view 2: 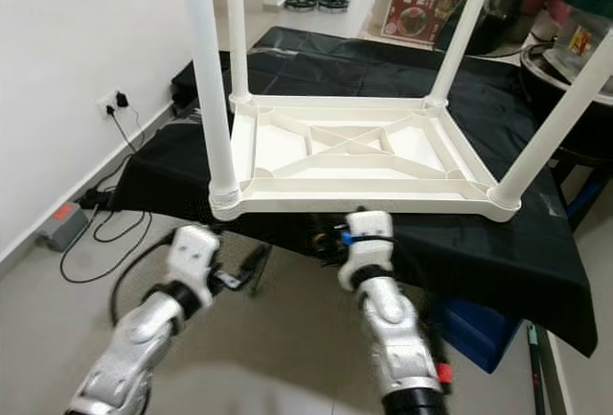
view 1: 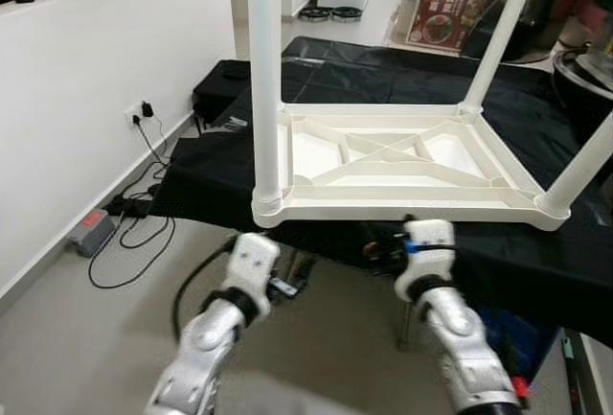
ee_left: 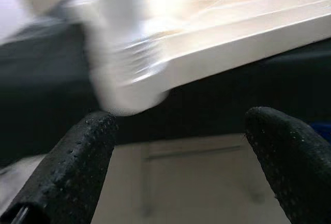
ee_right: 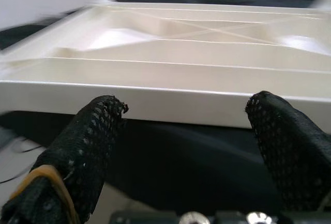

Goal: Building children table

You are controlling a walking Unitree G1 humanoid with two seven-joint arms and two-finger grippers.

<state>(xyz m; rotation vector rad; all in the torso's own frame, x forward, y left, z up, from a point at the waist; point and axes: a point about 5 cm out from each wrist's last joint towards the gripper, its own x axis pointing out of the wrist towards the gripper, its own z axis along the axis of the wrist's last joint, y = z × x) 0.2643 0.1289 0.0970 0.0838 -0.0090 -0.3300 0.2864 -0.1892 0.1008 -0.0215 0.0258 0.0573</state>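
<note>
- Table lies upside down on the black-draped tabletop, legs up: light, stiff plastic.
- Left hand and right hand released; just short of the near rim.

We cannot follow the four white plastic tube legs of the upturned white plastic children's table to their ends: the top edge of both eye views cuts them off. The black cloth-covered worktop under it runs out of frame on the right. In the left wrist view the near corner leg is smeared by blur, so we cannot read how its socket joins the frame. Our own gripper housings largely hide both sets of jaws in the eye views. The printed red and white box at the back is too small for us to read.
</note>
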